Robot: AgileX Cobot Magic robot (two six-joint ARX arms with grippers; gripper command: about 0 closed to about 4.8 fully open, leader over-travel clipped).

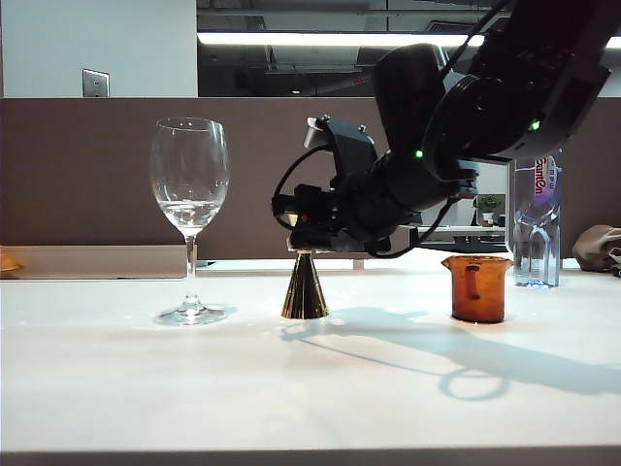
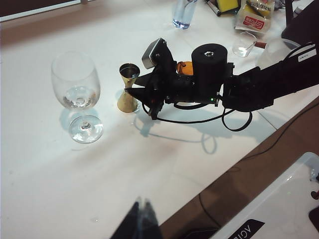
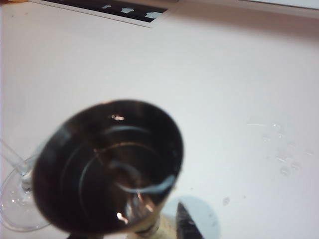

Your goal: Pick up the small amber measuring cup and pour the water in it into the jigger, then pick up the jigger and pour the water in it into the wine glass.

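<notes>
The wine glass (image 1: 189,184) stands on the left of the white table with a little water (image 1: 189,212) in its bowl. Right of it the gold jigger (image 1: 306,291) stands upright on the table. My right gripper (image 1: 305,229) reaches in level around its upper cone. In the right wrist view the jigger's dark mouth (image 3: 109,164) fills the picture, and one fingertip (image 3: 187,224) stands a little off its waist, so the jaws are open. The small amber measuring cup (image 1: 477,288) sits further right, on its own. My left gripper (image 2: 142,205) hangs shut and empty over the table's near edge.
A clear plastic bottle (image 1: 537,223) stands behind the amber cup. Snack packets (image 2: 254,17) and a small clear cup (image 2: 244,47) lie at the table's far side. Water droplets (image 3: 284,159) dot the table near the jigger. The glass's foot (image 3: 15,209) is close beside the jigger.
</notes>
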